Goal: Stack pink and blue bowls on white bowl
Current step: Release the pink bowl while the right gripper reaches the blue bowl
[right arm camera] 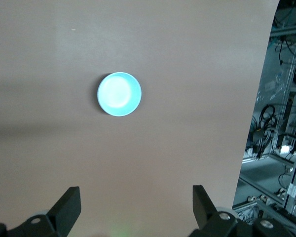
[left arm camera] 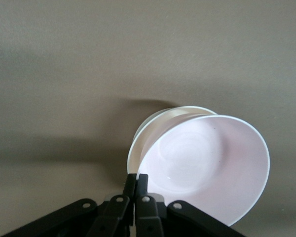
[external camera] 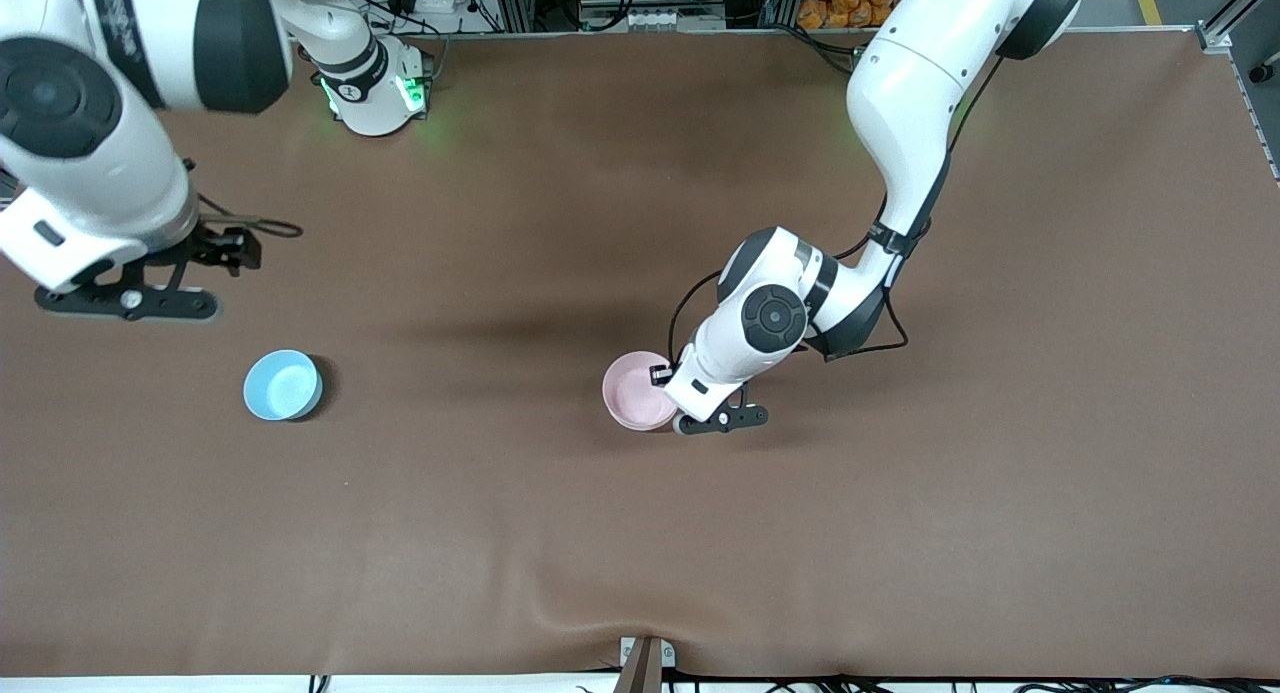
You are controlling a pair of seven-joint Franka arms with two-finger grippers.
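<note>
Left gripper (left arm camera: 136, 183) is clamped shut on the rim of the pink bowl (left arm camera: 207, 163), held tilted over the white bowl (left arm camera: 160, 120) directly beneath; releasing while tilted risks a skewed seat, while the right gripper (right arm camera: 136, 207) moves fully open, empty, high up and off to the side of the blue bowl (right arm camera: 119, 94).

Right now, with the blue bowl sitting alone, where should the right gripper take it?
Pinch the blue bowl at its thin rim, coming straight down: it sits upright, mouth open upward, unobstructed. The right gripper moves high up and off to the side of it, open.

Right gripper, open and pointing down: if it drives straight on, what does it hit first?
Probably bare table. The right gripper looks down with the blue bowl off its line, though depth is hard to judge.
</note>
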